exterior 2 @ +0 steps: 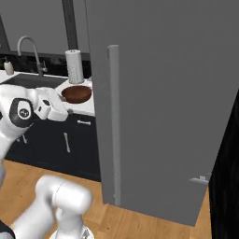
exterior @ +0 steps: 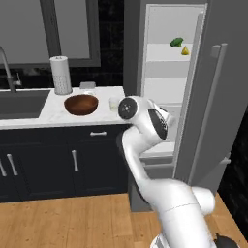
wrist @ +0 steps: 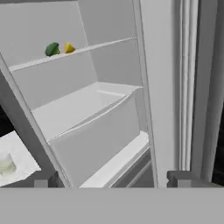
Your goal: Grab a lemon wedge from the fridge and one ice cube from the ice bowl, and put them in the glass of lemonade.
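The grey fridge (exterior: pixel 213 111) stands open, its door (exterior 2: pixel 163 93) swung out to the right. On an upper white shelf lies the tiny yellow lemon wedge (exterior: pixel 185 51) (wrist: pixel 68 47), right beside a small green leafy lump (exterior: pixel 177 42) (wrist: pixel 52 49). The reddish-brown ice bowl (exterior: pixel 81 104) (exterior 2: pixel 77 94) sits on the white counter, and I cannot make out an ice cube in it. The glass of lemonade (exterior: pixel 115 103) (wrist: pixel 6 164) stands just right of the bowl. My gripper (wrist: pixel 114 180) is open and holds nothing. It faces the fridge interior from outside, well below and short of the wedge.
A white paper-towel cylinder (exterior: pixel 61 74) stands behind the bowl, with a sink (exterior: pixel 22 102) and faucet (exterior 2: pixel 28 46) to the left. Dark navy cabinets (exterior: pixel 63 162) run under the counter. The fridge's drawer (wrist: pixel 96 135) and lower shelf lie ahead of the hand; the door's bar handle (exterior 2: pixel 113 121) juts out.
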